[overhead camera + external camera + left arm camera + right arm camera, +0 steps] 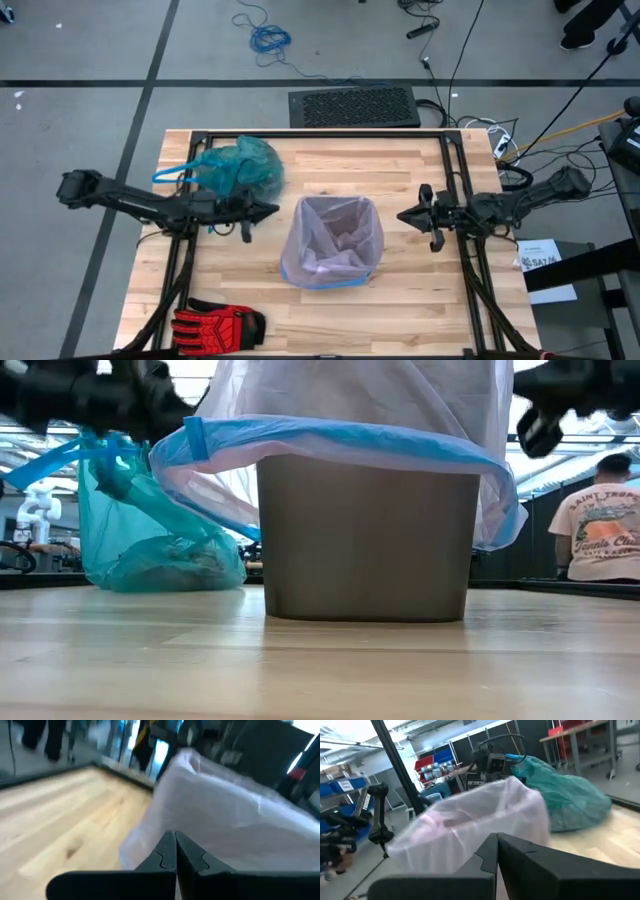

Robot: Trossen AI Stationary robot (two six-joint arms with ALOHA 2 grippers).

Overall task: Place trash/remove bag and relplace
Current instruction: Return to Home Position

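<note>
A grey bin (365, 535) stands mid-table, lined with a pale lilac bag (332, 240) whose blue rim (340, 435) folds over the bin's top. The teal-green bag (240, 165), bunched with blue loops, rests on its bottom at the table's far left, also seen in the right wrist view (565, 795). My left gripper (274, 210) is shut, level, just left of the bin, its tip short of the lilac bag (225, 815). My right gripper (402, 216) is shut, level, right of the bin and apart from it. The trash is out of view.
A red-and-black glove (215, 325) lies at the table's near left edge. A black frame (320, 132) runs round the table top. Bare wood lies in front of the bin. A person (605, 530) stands beyond the table on the right.
</note>
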